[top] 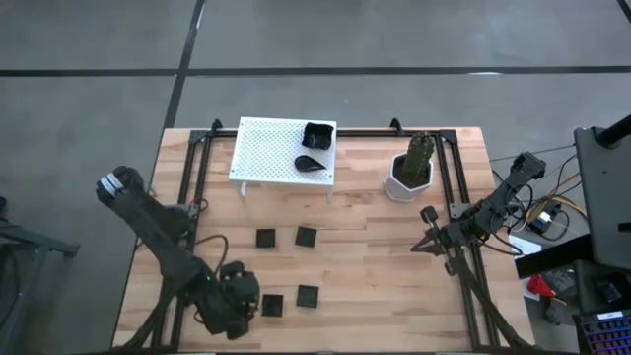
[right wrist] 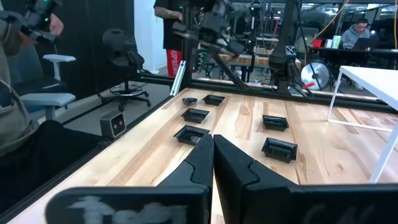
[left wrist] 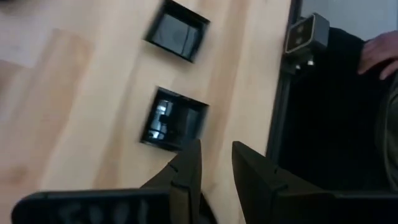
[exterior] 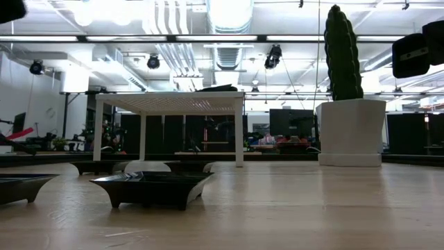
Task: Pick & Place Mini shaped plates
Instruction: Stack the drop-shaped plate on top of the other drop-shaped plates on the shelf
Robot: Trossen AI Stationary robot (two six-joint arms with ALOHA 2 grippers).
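Observation:
Several mini shaped plates, small and black, lie flat on the wooden table: two at mid-table (top: 265,238) (top: 306,236) and two nearer the front edge (top: 308,295) (top: 272,305). A raised-rim square (top: 316,135) and a leaf shape (top: 311,163) sit on the white rack (top: 266,148). My left gripper (left wrist: 214,168) hovers open near the front edge, just short of a square plate (left wrist: 174,118), with nothing between its fingers; in the high view my left gripper (top: 248,299) stands beside that plate. My right gripper (right wrist: 212,146) waits shut at the table's right side, clear of everything.
A white pot with a green cactus (top: 409,173) stands right of the rack at the back. Black frame rails (top: 197,187) run along the table's left and right sides. A small camera (left wrist: 305,36) sits at the front edge, and a person's hand (left wrist: 379,53) shows beyond it.

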